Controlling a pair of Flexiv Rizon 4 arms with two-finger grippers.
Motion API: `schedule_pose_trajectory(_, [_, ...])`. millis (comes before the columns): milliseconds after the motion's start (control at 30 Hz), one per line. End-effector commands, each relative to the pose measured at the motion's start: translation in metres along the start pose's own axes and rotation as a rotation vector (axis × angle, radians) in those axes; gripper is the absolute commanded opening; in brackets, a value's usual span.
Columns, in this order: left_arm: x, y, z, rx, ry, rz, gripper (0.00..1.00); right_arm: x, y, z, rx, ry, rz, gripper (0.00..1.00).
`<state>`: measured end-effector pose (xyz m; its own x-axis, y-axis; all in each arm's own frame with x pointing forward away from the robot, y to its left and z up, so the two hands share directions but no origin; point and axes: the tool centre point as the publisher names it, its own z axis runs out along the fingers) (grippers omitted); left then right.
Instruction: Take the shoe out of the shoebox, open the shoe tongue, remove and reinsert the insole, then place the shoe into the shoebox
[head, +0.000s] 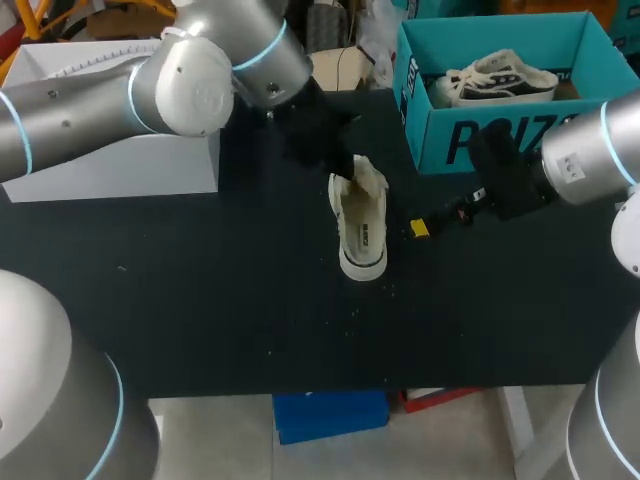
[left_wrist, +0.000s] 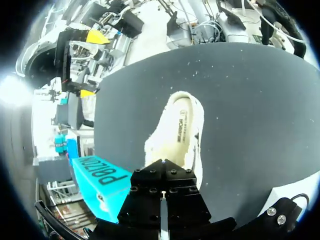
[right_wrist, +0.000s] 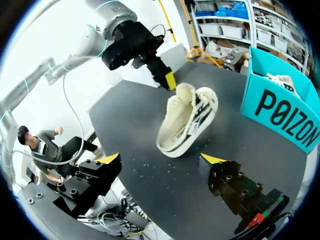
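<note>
Now my left gripper (right_wrist: 169, 80) pinches narrow on the shoe (head: 361, 222) at mid-tabletop, and my right gripper (right_wrist: 160, 159) gapes wide just beside it. The shoebox (head: 500, 140) at the far right corner holds a second shoe (head: 500, 82); a white box (head: 120, 150) sits far left.

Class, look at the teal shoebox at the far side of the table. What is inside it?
The shoebox holds one cream shoe with dark stripes and its laces showing. The box floor under the shoe is covered, so anything beneath it cannot be seen.

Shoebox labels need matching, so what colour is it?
The shoebox is teal with dark lettering, clearest in the head view.
</note>
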<state>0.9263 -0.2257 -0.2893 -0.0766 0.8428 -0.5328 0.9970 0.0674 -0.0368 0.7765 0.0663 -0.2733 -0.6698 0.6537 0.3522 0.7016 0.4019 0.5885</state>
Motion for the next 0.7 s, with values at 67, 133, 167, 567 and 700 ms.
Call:
schedule_pose_trajectory(67, [0.011,0.018,-0.025,-0.075,-0.071,-0.127,0.0,0.0,0.001,0.0,0.002,-0.002,0.001,1.0])
schedule_pose_trajectory(133, [0.01,0.029,-0.026,-0.128,-0.072,-0.164,0.0,0.0,0.001,0.0,0.002,-0.002,0.001,1.0])
schedule_pose_trajectory(167, [0.008,0.034,-0.025,-0.13,-0.085,-0.186,0.0,0.0,0.001,0.0,0.002,-0.002,0.001,1.0])
schedule_pose_trajectory(567, [-0.009,0.07,0.01,-0.121,-0.016,-0.257,0.0,0.0,0.001,0.0,0.002,-0.002,0.001,1.0])
schedule_pose_trajectory(700, [-0.009,0.068,0.024,-0.079,-0.009,-0.256,0.0,0.0,0.001,0.0,0.002,-0.002,0.001,1.0])
